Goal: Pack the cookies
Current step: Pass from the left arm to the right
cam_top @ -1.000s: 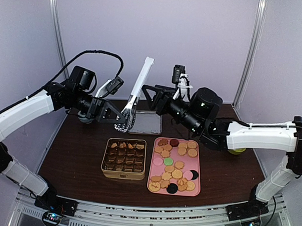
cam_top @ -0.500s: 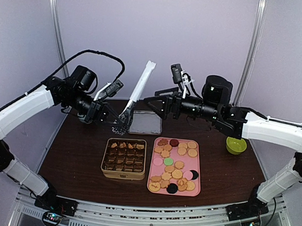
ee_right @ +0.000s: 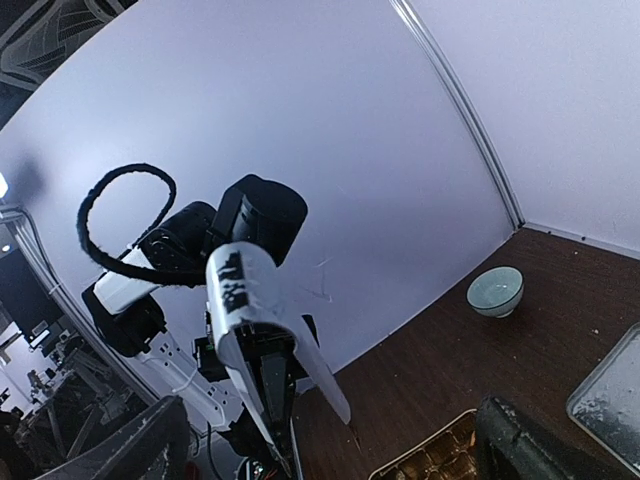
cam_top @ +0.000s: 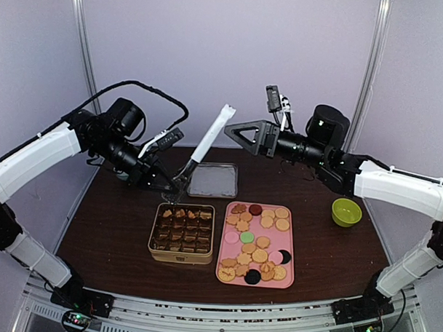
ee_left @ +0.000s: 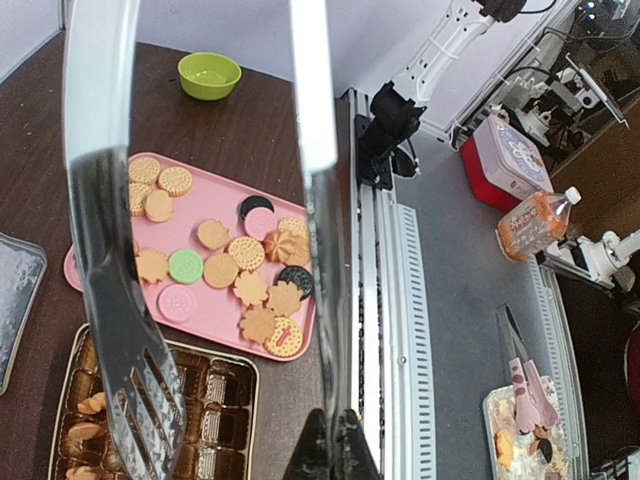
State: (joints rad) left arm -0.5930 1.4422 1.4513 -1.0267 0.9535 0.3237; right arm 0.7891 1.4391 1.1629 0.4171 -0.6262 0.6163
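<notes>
Just left of centre above the table (cam_top: pixel 106 238), your left gripper (cam_top: pixel 168 184) is clamped on the metal tongs (cam_top: pixel 208 140), whose handle slants up and to the right, clear of the wood; the overhead view gives you only that outline. The left wrist view shows the grip itself: one arm of the tongs runs down between the dark fingers at the bottom edge, and the slotted blade of the other arm hangs free above the tin (cam_top: pixel 180 256).

That tin sits near the front, left of centre; a few cookies lie in its back row, and most of its brown compartments show only their liner. Just behind it lies a flat metal lid (cam_top: pixel 214 180). Just right of the tin is the pink tray (cam_top: pixel 283 239), and most of the cookies (cam_top: pixel 259 255) are there, tan rounds mixed with pink, green and dark ones.

Above the back of the table your right gripper (cam_top: pixel 241 136) hangs in the air with its jaws spread wide, holding nothing. Its wrist view looks back at the left arm and tongs, and it alone shows a pale bowl (ee_right: pixel 497 290) near the wall. A green bowl (cam_top: pixel 346 212) stands at the right; only the left wrist view catches a red box (ee_left: pixel 505 160) and a bottle (ee_left: pixel 530 225) beyond the table.
</notes>
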